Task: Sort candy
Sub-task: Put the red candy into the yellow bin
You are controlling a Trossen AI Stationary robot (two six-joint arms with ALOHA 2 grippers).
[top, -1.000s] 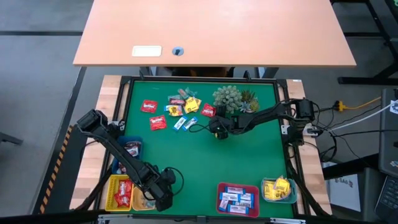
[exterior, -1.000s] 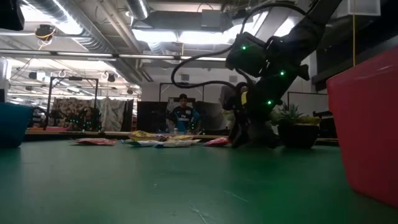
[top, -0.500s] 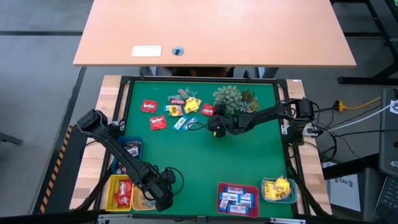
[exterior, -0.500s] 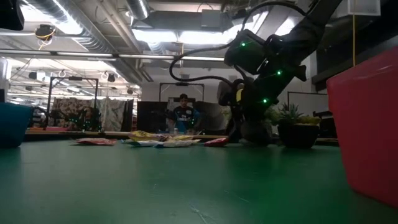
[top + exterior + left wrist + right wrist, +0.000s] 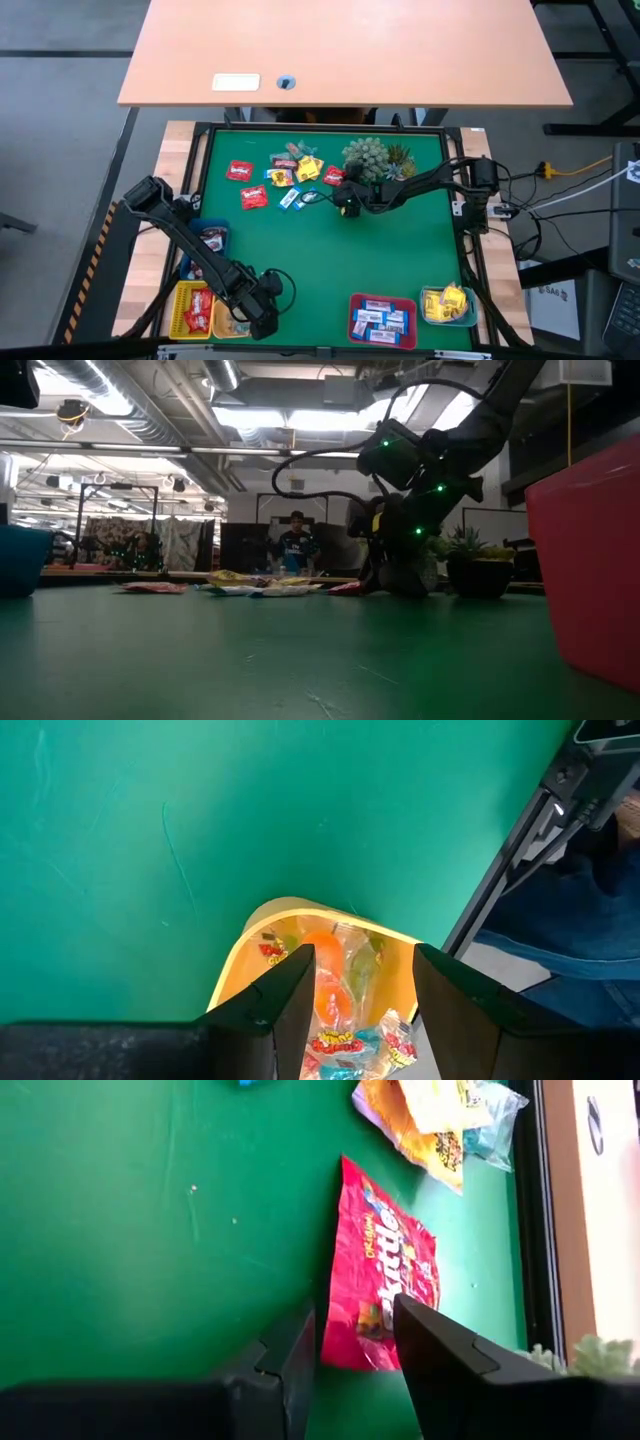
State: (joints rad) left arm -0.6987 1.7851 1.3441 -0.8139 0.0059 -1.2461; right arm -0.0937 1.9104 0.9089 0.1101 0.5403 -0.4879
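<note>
Loose candy lies on the green mat at the far left: red packs, a yellow one and a blue-and-white one. A red Skittles pack lies flat by the plant; it is also the red pack in the high view. My right gripper slants down at it, open. In the right wrist view my right gripper has a finger on either side of the pack's near end; whether they touch it does not show. My left gripper hangs open over the orange tray, which holds candy.
A spiky green plant stands just beyond my right gripper. Trays line the near side: blue, yellow, red with blue-and-white candy, and pale blue with yellow candy. A person shows in the room behind.
My right gripper has crept toward the table's far left, closer to the red Skittles pack, and tipped a little toward level. Its fingers keep the same gap. The candy has stayed where it was.
</note>
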